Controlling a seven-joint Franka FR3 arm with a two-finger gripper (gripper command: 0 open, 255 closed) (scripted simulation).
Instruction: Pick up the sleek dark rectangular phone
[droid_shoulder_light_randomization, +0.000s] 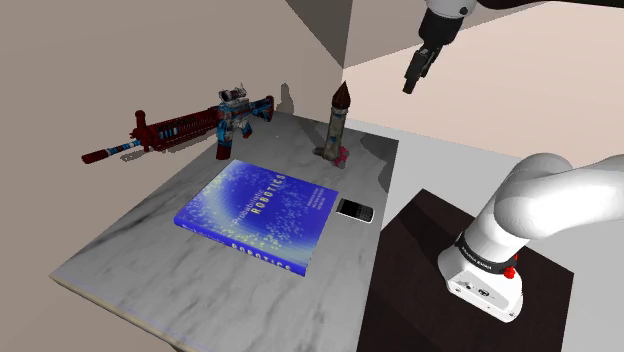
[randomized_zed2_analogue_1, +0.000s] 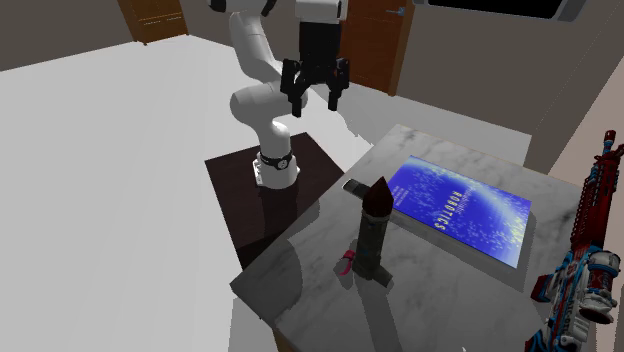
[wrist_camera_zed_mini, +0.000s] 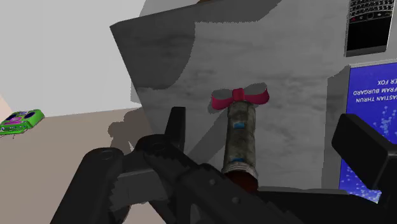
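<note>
My gripper (randomized_zed2_analogue_1: 315, 103) hangs high over the table (droid_shoulder_light_randomization: 140, 250), jaws spread wide with nothing between them, since I am not yet lined up on anything. The phone (droid_shoulder_light_randomization: 354, 210) lies flat, just beside the book (droid_shoulder_light_randomization: 260, 213) and close to the edge facing my stand (droid_shoulder_light_randomization: 400, 290). Looking down past my fingers I see the rocket (wrist_camera_zed_mini: 240, 137) standing upright. I judge I must shift towards the phone before descending, closing across its narrow width, clear of the book.
</note>
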